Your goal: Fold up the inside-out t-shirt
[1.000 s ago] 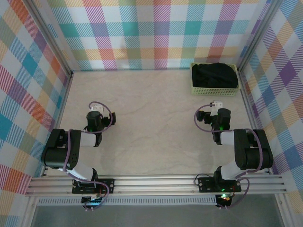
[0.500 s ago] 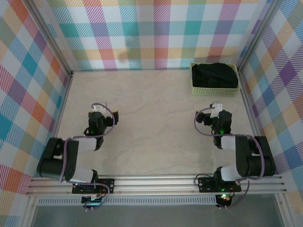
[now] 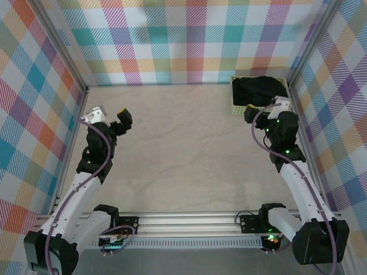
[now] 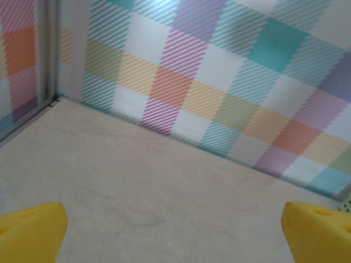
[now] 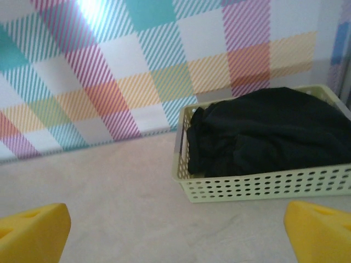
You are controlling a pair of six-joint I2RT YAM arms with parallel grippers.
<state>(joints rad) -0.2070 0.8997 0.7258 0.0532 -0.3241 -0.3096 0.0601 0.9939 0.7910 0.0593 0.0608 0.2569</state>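
Note:
The inside-out t-shirt (image 3: pixel 261 89) is a crumpled black bundle lying in a pale green basket (image 3: pixel 238 106) at the far right corner; the right wrist view shows the t-shirt (image 5: pixel 269 129) heaped above the basket's rim (image 5: pixel 263 186). My right gripper (image 3: pixel 266 107) hangs just in front of the basket, open, with nothing between its yellow fingertips (image 5: pixel 33 233). My left gripper (image 3: pixel 108 117) is raised at the far left near the side wall, open and empty; its yellow fingertips (image 4: pixel 30 230) stand wide apart over bare table.
Plaid walls (image 3: pixel 189 40) close in the table (image 3: pixel 183 149) at the back and both sides, with metal posts in the corners. The basket sits tight in the right back corner. An aluminium rail (image 3: pixel 189 220) carries both arm bases at the near edge.
Both arms have lifted their grippers almost straight up, high above the table. Both stayed open.

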